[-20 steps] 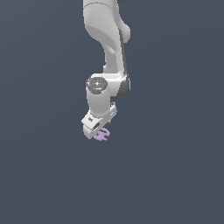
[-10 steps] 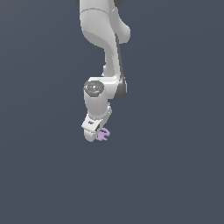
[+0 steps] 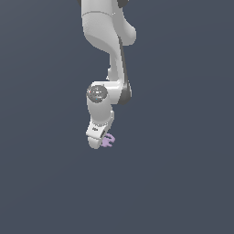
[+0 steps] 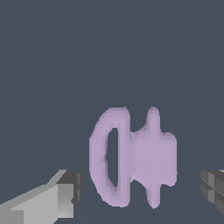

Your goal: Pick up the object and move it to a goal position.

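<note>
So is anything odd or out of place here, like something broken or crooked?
Nothing stands out. The small lilac piece looks whole and sits between the open gripper's fingertips, touching neither. Around it is only plain grey ground.

Sim render: smooth plastic-looking arm, matt lilac piece, flat matt ground.
Arm [image 3: 107, 41] white, smooth, faint sheen; wrist joint cap [image 3: 97, 93] grey, glossy, metal-like. Object [image 4: 131, 156] pale lilac, matt, soft-edged, slightly faceted. Gripper [image 4: 142, 192] fingers: one light grey [image 4: 48, 199], matt; other dark grey pad [image 4: 214, 187], ribbed. Ground [image 3: 183, 183] slate grey, untextured.
</note>
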Available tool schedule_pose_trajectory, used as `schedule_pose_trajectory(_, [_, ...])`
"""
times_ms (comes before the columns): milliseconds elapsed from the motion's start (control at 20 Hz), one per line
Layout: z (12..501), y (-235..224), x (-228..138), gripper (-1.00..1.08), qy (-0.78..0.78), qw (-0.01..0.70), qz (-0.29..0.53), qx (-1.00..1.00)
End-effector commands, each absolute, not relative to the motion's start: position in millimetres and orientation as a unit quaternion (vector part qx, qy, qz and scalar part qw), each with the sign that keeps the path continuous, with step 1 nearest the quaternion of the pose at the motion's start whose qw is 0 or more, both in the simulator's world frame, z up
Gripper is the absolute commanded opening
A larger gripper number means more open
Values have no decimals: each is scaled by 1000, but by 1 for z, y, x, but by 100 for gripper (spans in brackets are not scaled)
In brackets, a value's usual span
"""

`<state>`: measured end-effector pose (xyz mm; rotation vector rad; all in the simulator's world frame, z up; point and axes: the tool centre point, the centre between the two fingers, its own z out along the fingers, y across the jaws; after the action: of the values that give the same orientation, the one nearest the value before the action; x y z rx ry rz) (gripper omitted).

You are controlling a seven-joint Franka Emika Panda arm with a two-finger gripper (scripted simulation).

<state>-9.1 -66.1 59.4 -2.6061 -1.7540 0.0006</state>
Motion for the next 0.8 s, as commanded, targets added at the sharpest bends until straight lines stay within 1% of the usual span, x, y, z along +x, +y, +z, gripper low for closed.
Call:
schedule_pose_trajectory(0, [59,-66,-9,100,-558,0,0,-830])
schedule_pose_trajectory(250, [51,-66,-9,100,-559,0,0,-829])
schedule_pose_trajectory(750, [11,-66,-10,100,-560,0,0,-828])
